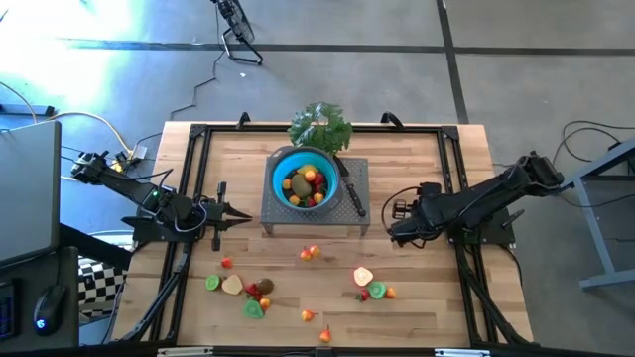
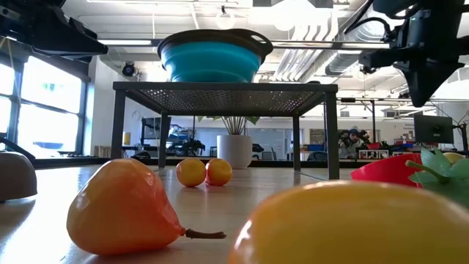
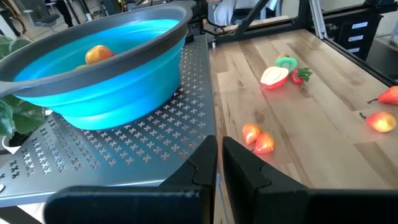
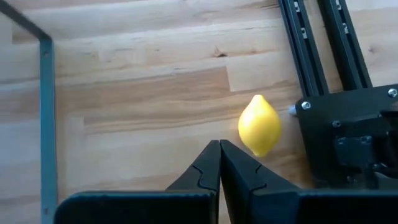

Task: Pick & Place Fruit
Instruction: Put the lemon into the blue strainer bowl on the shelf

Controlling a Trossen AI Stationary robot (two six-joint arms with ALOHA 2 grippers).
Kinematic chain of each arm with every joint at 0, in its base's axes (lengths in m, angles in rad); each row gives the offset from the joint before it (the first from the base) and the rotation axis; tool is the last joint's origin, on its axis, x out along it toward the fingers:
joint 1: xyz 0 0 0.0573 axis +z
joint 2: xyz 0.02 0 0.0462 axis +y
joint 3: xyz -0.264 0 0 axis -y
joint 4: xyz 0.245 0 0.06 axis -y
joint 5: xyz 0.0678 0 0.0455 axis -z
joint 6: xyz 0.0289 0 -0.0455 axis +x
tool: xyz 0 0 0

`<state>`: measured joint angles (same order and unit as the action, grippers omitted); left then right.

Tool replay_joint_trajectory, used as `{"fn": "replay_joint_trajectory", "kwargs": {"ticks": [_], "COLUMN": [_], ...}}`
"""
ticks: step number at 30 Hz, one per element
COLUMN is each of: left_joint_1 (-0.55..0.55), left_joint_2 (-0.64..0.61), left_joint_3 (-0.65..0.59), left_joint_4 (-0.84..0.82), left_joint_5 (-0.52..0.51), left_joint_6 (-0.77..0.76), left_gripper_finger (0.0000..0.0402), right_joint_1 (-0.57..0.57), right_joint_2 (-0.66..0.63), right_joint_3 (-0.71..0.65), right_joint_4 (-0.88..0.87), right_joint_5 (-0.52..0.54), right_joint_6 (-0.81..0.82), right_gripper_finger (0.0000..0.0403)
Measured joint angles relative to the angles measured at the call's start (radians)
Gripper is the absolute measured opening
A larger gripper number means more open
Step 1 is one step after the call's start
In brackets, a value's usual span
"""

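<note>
The blue bowl (image 1: 281, 175) stands on a grey perforated stand (image 1: 280, 217) at the table's middle, with several small fruits (image 1: 306, 183) inside it. More fruits lie loose on the wood nearer the front edge: an orange-red pair (image 1: 311, 253), a cut red half (image 1: 363, 276), and green, cream and brown pieces (image 1: 238, 288). My left gripper (image 1: 244, 214) hovers shut, just left of the stand. My right gripper (image 1: 394, 232) is shut and slants down, right of the stand. A yellow lemon (image 4: 259, 124) lies on the table just beyond its tips (image 4: 219, 146), untouched.
A leafy green bunch (image 1: 319, 126) stands behind the bowl, and a black-handled knife (image 1: 350, 190) lies on the stand's right part. Black frame rails (image 1: 198, 178) run along both sides of the table. Bare wood shows between the stand and the loose fruit.
</note>
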<state>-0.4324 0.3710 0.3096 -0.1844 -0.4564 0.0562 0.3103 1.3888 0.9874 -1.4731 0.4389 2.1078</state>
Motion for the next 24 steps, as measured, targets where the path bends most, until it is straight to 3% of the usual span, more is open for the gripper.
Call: {"fn": "replay_joint_trajectory", "kwargs": {"ticks": [10,14,17,24], "left_joint_1": [0.0,0.0,0.0,0.0], "left_joint_2": [0.0,0.0,0.0,0.0], "left_joint_3": [0.0,0.0,0.0,0.0], "left_joint_4": [-0.022,-0.05,-0.06,-0.06], "left_joint_5": [0.0,0.0,0.0,0.0], "left_joint_6": [-0.032,-0.054,-0.06,-0.064], "left_gripper_finger": [0.0022,0.0022,0.0022,0.0022], "right_joint_1": [-0.05,-0.063,-0.065,-0.055], "right_joint_2": [0.0,0.0,0.0,0.0], "right_joint_3": [0.0,0.0,0.0,0.0], "right_joint_4": [0.008,0.038,0.064,0.07], "right_joint_5": [0.008,0.078,0.12,0.113], "right_joint_6": [0.02,0.018,-0.017,-0.093], "right_gripper_finger": [0.0003,0.0003,0.0003,0.0003]}}
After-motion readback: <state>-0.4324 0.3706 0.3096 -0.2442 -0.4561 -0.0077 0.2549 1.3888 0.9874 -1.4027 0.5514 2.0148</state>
